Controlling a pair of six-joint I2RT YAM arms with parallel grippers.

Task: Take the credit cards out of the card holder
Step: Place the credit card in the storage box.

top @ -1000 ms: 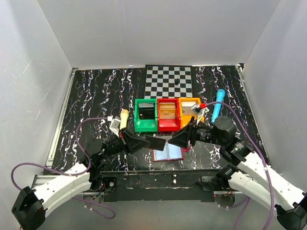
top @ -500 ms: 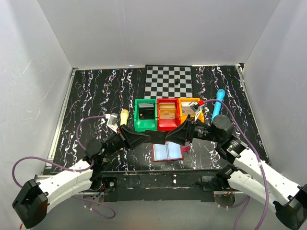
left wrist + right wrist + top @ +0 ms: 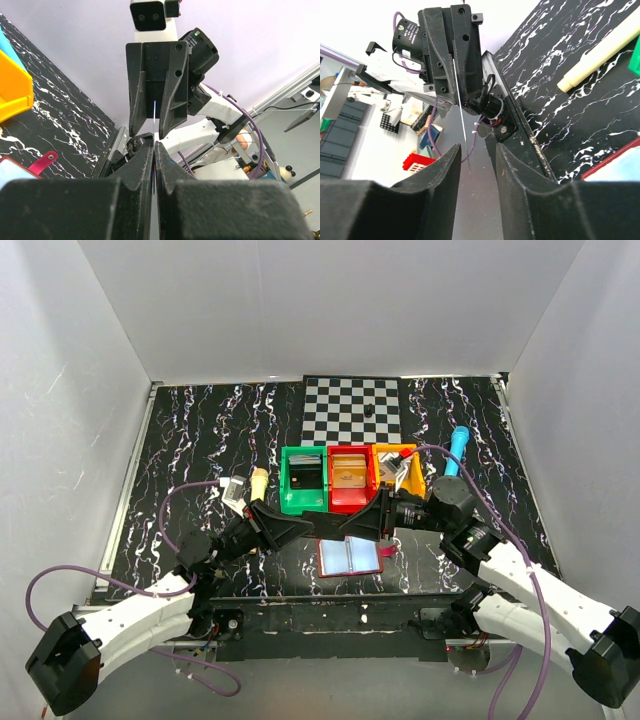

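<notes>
The card holder (image 3: 350,556) lies open on the table, pale blue inside with a dark red border, below both grippers; its edge also shows in the left wrist view (image 3: 15,169) and the right wrist view (image 3: 620,170). My left gripper (image 3: 312,527) (image 3: 154,142) is shut on a dark credit card (image 3: 330,525), held edge-on above the holder. The card's thin edge (image 3: 462,130) reaches into the gap of my right gripper (image 3: 350,525) (image 3: 476,150), which is open, with space on both sides of the card. The two grippers face each other tip to tip.
A green bin (image 3: 303,480), a red bin (image 3: 350,478) and an orange bin (image 3: 398,465) stand in a row just behind the grippers. Further back lies a checkerboard mat (image 3: 352,410). A blue microphone (image 3: 455,452) lies right, a cream microphone (image 3: 259,483) left.
My right gripper has moved left until its fingers straddle the card, and its jaws have narrowed. My left gripper rose slightly with the card, then held still.
</notes>
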